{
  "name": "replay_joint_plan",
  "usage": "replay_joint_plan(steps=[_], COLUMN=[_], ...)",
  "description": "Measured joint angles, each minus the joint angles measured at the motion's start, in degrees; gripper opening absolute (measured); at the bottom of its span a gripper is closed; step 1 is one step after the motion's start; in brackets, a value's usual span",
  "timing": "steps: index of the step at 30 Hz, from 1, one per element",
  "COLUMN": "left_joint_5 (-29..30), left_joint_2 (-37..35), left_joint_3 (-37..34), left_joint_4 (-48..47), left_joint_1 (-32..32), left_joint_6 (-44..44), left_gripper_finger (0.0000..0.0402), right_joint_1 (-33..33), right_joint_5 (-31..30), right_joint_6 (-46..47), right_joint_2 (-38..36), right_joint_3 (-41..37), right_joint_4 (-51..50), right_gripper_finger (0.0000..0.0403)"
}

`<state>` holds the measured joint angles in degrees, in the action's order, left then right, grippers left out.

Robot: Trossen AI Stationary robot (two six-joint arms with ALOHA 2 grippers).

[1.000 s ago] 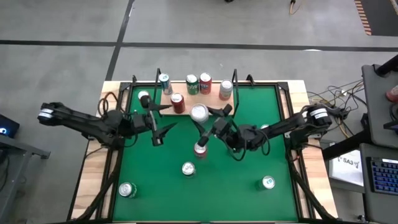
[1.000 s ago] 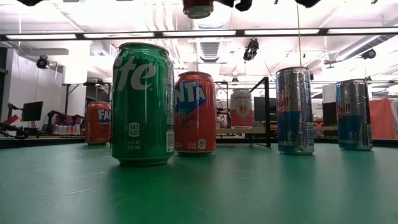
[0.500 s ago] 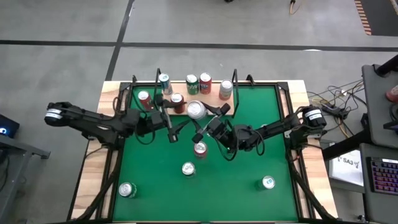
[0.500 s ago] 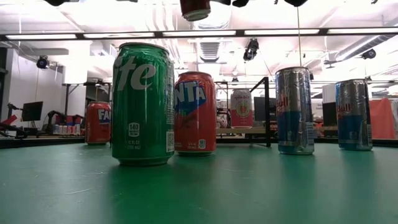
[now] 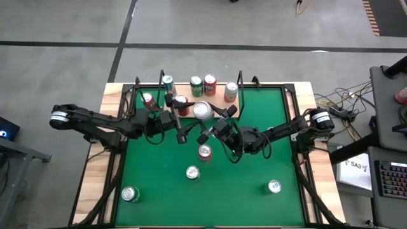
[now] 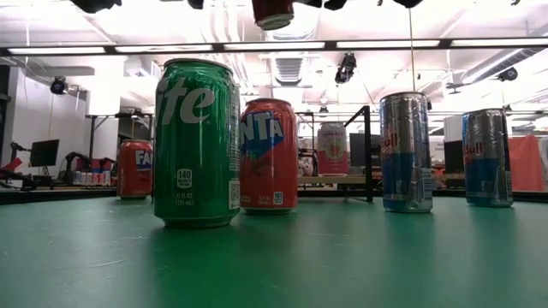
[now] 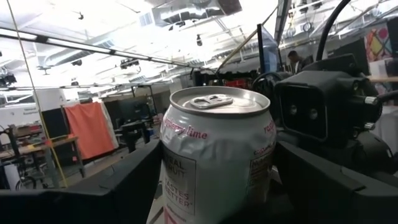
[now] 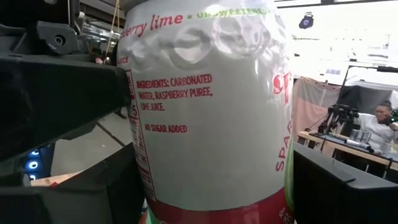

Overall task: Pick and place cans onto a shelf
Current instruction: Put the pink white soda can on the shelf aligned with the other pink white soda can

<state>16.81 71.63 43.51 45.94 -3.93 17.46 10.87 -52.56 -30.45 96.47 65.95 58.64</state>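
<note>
A silver-white can (image 5: pixel 202 111) with a dented wall (image 8: pixel 193 37) and a red base (image 6: pixel 272 10) hangs above the table's middle, and my right gripper (image 5: pixel 210 124) is shut on it. My left gripper (image 5: pixel 183 124) is open. Its fingers (image 7: pixel 93 186) stand on either side of that can; whether they touch it I cannot tell. The shelf (image 5: pixel 220 95) lies along the far edge with several cans standing on it, among them a green one (image 5: pixel 196 86) and a red one (image 5: pixel 210 84). Other cans stand on the green table, such as a red one (image 5: pixel 205 151). My right gripper pinches the can's side wall (image 8: pixel 149 186) between its two fingers (image 8: pixel 68 186), one on each side of the body. The fingers come roughly level from the table's right side. The can is lifted clear of the table, top up, near upright.
Loose cans stand near the front edge (image 5: pixel 130 194), (image 5: pixel 192 172), (image 5: pixel 274 186), and a red one (image 5: pixel 147 100) at the far left. Thin black uprights (image 5: pixel 163 79) rise at the shelf's ends. A person (image 8: pixel 379 124) sits in the room beyond.
My left gripper has moved toward the table's right edge, up to the can in my right gripper, and its open fingers now flank the can. My right gripper has stayed in place and rolled a little with the can.
</note>
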Motion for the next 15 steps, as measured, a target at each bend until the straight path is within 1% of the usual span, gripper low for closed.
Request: replay_joint_plan(steps=[9,15], left_joint_5=[0.1,1.2], left_joint_2=[0.8,0.7], left_joint_3=[0.0,0.0], left_joint_4=[1.5,1.1], left_joint_1=[0.5,0.4], left_joint_6=[-2.1,-2.9], left_gripper_finger=[0.0290,0.0301], right_joint_1=[-0.4,-0.4], right_joint_5=[-0.6,-0.4], right_joint_6=[1.1,0.9], right_joint_2=[0.0,0.0], right_joint_3=[0.0,0.0], right_joint_4=[-0.9,-1.3], right_gripper_finger=[0.0284,0.0284])
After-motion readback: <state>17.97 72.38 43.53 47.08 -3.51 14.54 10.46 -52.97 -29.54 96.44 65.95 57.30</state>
